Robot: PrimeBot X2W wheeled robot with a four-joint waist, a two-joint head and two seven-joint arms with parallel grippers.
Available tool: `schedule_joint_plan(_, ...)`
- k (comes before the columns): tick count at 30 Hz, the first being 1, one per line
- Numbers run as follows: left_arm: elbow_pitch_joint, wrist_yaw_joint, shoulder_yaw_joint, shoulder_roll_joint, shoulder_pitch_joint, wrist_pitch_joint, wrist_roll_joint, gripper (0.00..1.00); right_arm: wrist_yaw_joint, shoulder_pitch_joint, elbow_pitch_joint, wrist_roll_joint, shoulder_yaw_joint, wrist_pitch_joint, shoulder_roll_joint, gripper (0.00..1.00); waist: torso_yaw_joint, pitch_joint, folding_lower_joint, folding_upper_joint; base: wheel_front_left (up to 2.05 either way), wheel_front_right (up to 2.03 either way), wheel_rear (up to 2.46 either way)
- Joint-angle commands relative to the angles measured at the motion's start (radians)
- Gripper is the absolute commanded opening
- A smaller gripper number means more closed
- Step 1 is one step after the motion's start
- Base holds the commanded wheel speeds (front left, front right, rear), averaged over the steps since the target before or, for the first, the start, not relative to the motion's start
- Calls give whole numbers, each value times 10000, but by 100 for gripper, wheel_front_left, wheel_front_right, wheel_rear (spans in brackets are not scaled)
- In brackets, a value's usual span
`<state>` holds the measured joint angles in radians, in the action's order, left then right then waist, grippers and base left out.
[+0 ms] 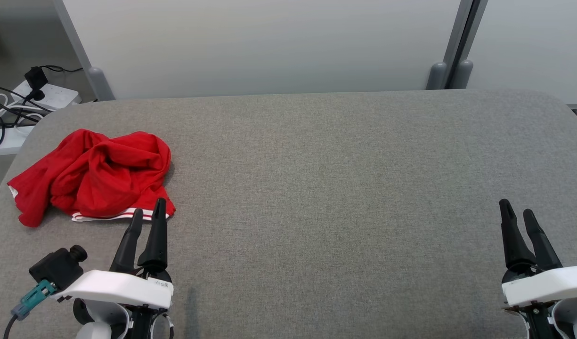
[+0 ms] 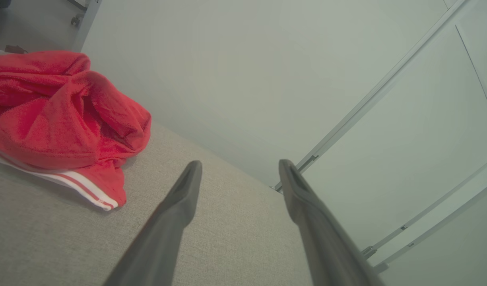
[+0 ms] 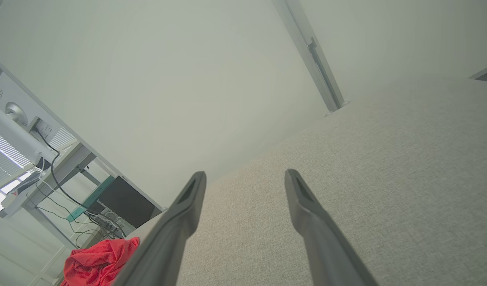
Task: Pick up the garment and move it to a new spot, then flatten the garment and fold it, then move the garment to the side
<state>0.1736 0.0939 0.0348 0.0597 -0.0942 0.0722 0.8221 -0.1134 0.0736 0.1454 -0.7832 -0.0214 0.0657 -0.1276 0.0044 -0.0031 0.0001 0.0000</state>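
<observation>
Awaiting first grasp: red garment crumpled at left of desk

1. Left hand [image 1: 149,207]: at the near edge, fingers spread and empty, tips just beside the white-striped hem.
2. Right hand [image 1: 516,207]: at the near edge, far right, fingers spread and empty, well apart from the cloth.
3. Red garment [image 1: 95,174]: lay bunched in a heap on the grey desk [image 1: 316,188], left side, near its rounded edge.
4. Power strip [image 1: 43,96]: sat beyond the far left corner, cables attached.

Risk noted: a pinch on one loose fold would likely have lifted a single layer and dragged the rest. A leftward pull could have slid the heap off the edge.
</observation>
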Motion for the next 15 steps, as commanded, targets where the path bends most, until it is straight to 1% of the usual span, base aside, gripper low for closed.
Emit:
schedule_joint_plan(1, -291, -54, -129, 197, -619, 75, -211, 100, -85, 377, -321, 206, 122, 145, -190, 100, 0, 0, -1, 0, 0, 0, 0)
schedule_joint_plan(15, -56, -422, 172, 376, -463, 487, -2102, 100, -105, 153, -30, 2311, 240, 519, -166, 100, 17, -34, -1, 0, 0, 0, 0)
